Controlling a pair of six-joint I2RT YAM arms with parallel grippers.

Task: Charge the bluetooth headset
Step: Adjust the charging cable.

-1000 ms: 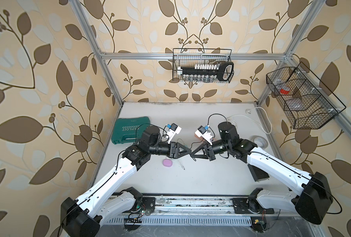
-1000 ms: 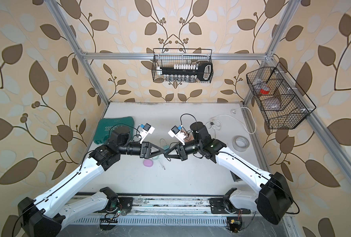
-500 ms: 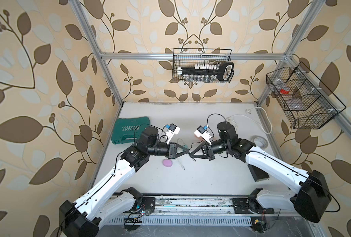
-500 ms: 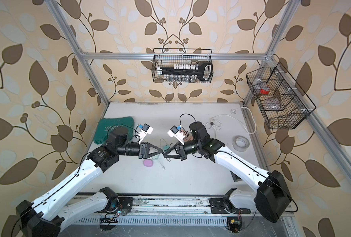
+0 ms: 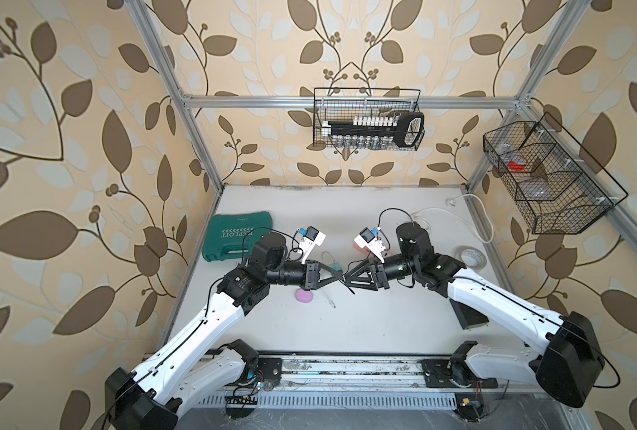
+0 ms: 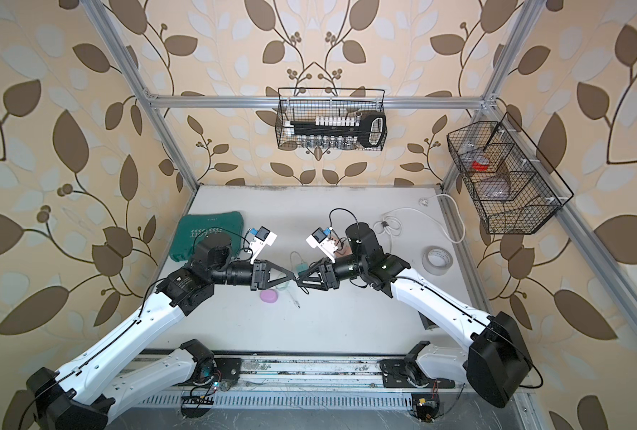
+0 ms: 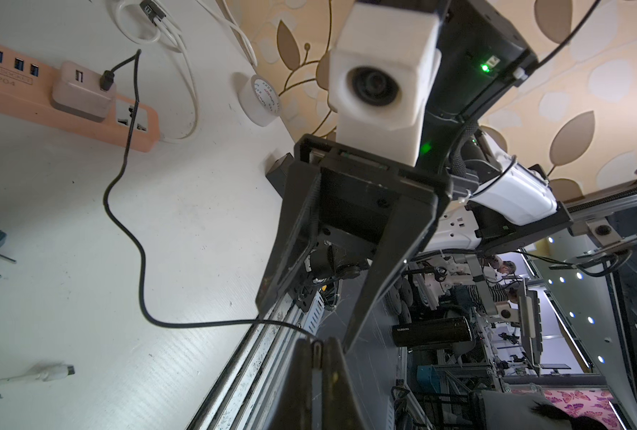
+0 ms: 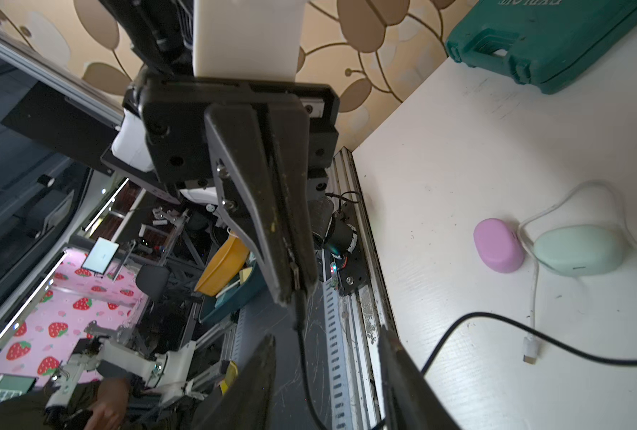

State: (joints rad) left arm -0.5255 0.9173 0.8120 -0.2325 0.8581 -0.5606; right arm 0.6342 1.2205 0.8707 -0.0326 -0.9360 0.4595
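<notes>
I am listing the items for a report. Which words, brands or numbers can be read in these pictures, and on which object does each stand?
"EXPLOIT": lid of the green tool case, upside down in a top view.
"S204": orange power strip, left wrist view; the line above it is blurred.
Red print on the tape roll: too small to read.
White label on the black cylinder beyond the table: too blurred.
</notes>
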